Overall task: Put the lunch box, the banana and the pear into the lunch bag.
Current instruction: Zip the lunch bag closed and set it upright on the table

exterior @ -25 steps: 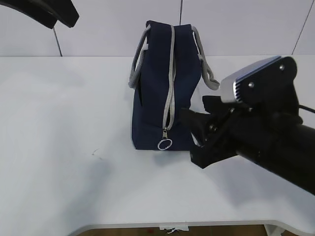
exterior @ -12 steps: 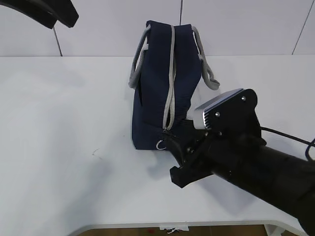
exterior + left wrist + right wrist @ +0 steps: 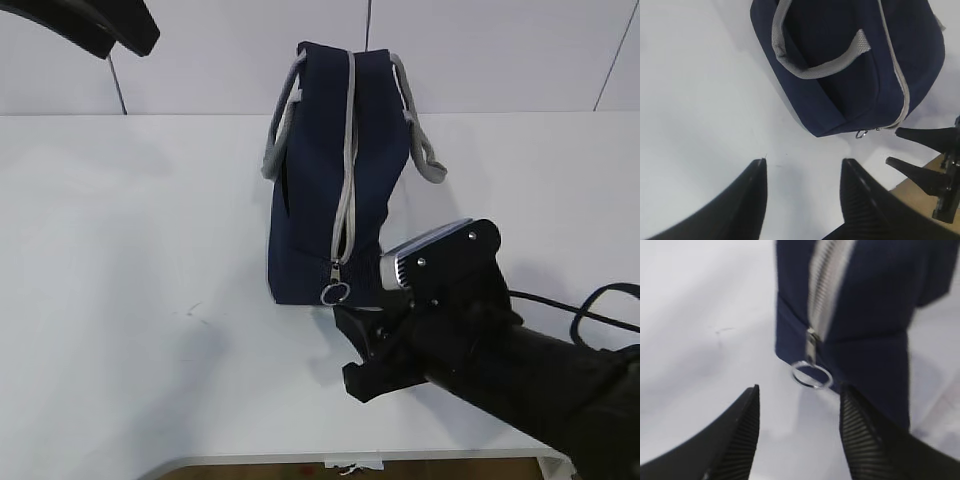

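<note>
The navy lunch bag (image 3: 335, 170) stands upright mid-table with its grey zipper open and its ring pull (image 3: 335, 293) hanging at the foot. My right gripper (image 3: 347, 345) is open and empty, low over the table just in front of the ring pull (image 3: 811, 375), which lies a little beyond the fingertips of my right gripper (image 3: 801, 389). My left gripper (image 3: 804, 162) is open and empty, high above the table to the bag's left; from there I see the bag (image 3: 840, 65) and the right fingers (image 3: 920, 135). The lunch box, banana and pear are out of view.
The white table's front edge (image 3: 300, 462) runs just below the right arm. A small dark mark (image 3: 190, 310) lies on the table left of the bag. The left arm (image 3: 90, 25) hangs over the far left corner. A grey handle (image 3: 425, 160) droops on the bag's right.
My right arm has moved left and down, from beside the bag's right side to in front of the ring pull. The bag and left arm have not moved.
</note>
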